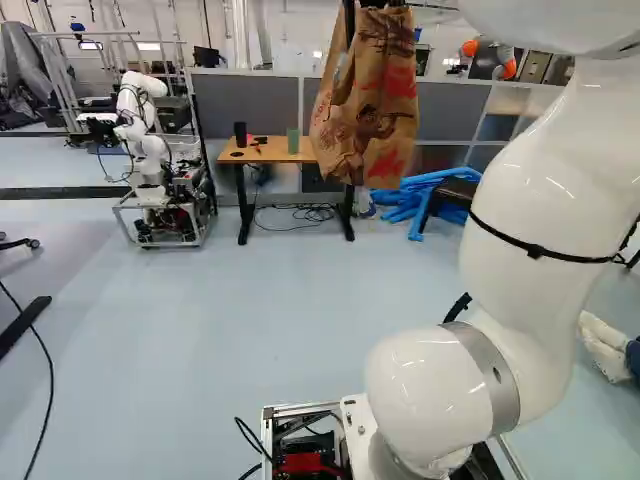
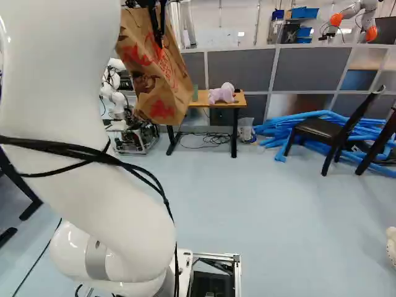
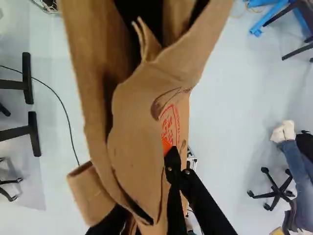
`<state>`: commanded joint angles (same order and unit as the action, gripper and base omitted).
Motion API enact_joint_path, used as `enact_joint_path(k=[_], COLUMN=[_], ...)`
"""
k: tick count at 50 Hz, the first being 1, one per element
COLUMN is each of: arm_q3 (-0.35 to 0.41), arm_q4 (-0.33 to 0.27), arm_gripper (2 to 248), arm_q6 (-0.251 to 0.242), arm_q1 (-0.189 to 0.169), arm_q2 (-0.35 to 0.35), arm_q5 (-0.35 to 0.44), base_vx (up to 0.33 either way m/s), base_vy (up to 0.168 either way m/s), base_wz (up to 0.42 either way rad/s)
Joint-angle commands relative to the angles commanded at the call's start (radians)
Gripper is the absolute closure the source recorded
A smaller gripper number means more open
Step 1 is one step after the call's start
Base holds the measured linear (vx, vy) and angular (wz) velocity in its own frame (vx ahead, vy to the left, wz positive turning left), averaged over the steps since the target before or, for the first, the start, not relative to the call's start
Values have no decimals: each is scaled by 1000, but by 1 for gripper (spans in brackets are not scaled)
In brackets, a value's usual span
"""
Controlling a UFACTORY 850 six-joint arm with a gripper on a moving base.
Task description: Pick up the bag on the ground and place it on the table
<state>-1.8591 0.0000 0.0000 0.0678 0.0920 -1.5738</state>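
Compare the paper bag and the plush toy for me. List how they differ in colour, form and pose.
Colour: the paper bag is brown with red print; the plush toy is pale purple.
Form: the bag has creased, angular sides, while the toy is soft-looking and rounded.
Pose: the bag hangs in the air, the jaws closed on it from two sides; the toy rests on the table.
Both are off the floor.

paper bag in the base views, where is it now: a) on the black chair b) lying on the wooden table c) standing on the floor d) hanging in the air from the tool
d, the paper bag hangs from the tool, with its bottom well above the floor
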Motion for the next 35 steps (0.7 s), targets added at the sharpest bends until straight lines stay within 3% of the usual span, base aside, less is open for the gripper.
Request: enact_joint_path(k=[35], arm_q3=[0], arm_q4=[0], arm_gripper=[229], arm_q6=[0], arm_q1=[0], arm_q2=[0], arm_q5=[0], base_vx=[161], base_vy=[1], base_wz=[-13])
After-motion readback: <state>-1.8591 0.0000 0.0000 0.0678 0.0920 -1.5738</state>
